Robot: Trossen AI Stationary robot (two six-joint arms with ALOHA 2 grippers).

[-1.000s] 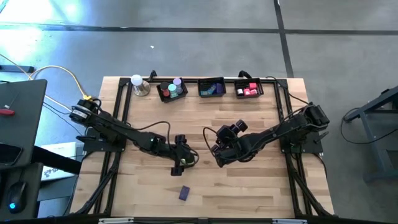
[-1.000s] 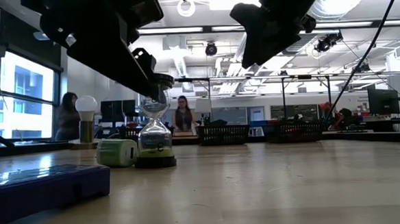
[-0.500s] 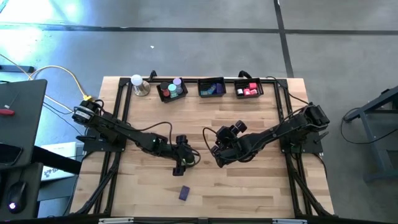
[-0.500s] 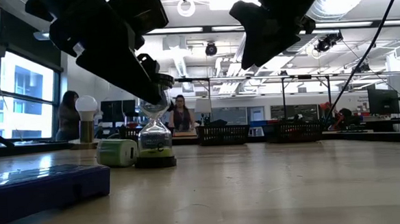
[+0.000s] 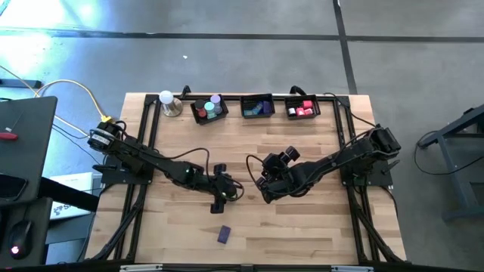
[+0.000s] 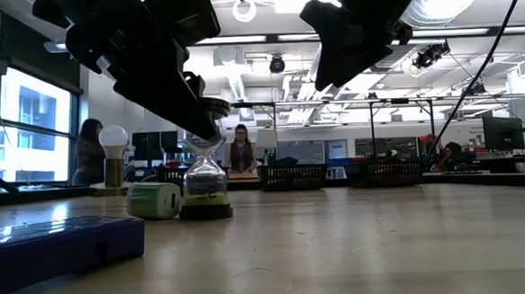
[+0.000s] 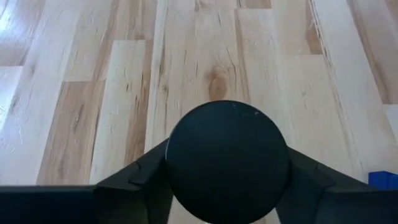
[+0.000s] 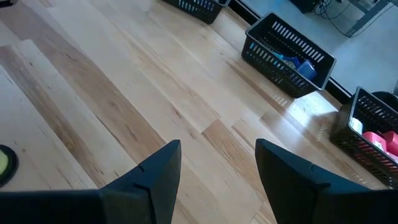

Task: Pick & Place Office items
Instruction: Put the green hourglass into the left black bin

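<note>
— So what does the overhead view miss?

— From above, the left gripper (image 5: 220, 195) just hides its catch. The low view shows it is an hourglass (image 6: 204, 182), standing upright on the desk (image 5: 302, 219). The left wrist view adds the grip: both dark fingers (image 7: 134, 186) lie against the hourglass's round black top (image 7: 227, 158), so it is clenched on it.

— And the right one?

— The right gripper (image 8: 217, 149) hangs over the middle of the desk, fingers spread, grasping nothing.

— Loose items?

— A purple block (image 5: 224, 235) lies alone near the front edge. The low view has a small green and white thing (image 6: 154, 199) just beside the hourglass, which I can't find from above.

— Containers?

— Three black baskets along the far edge. The left basket (image 5: 209, 109) holds lilac, teal and red pieces; the middle basket (image 5: 258, 106) purple and blue blocks, the blue clearer from the right wrist; the right basket (image 5: 302, 109) pink and red blocks. A white ball lamp (image 5: 168, 100) stands beside the left one.
</note>
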